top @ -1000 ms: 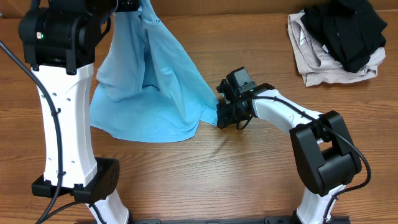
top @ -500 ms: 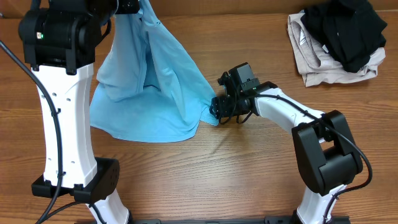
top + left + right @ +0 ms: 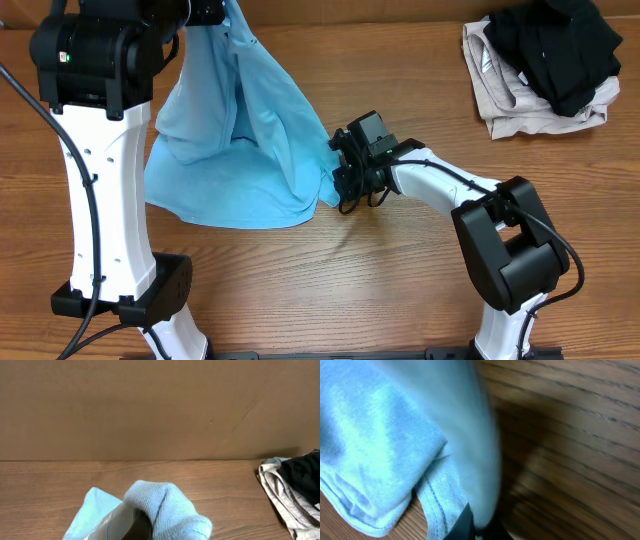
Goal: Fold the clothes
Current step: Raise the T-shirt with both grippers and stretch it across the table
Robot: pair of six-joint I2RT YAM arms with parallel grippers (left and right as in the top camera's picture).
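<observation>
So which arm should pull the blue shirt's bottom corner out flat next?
Right arm, I think. The right tool sits low by the table, shut on the t-shirt at its bottom edge, ready to pull. The left tool is up high, pinching the shirt's top bunch.

Worktop (image 3: 400,290): brown wood-grain surface, grain running left to right, matte, filling the overhead view. Behind its far edge stands a plain brown back panel (image 3: 150,405), flat, with faint diagonal creases. Light even and diffuse; shadows on the wood soft.
</observation>
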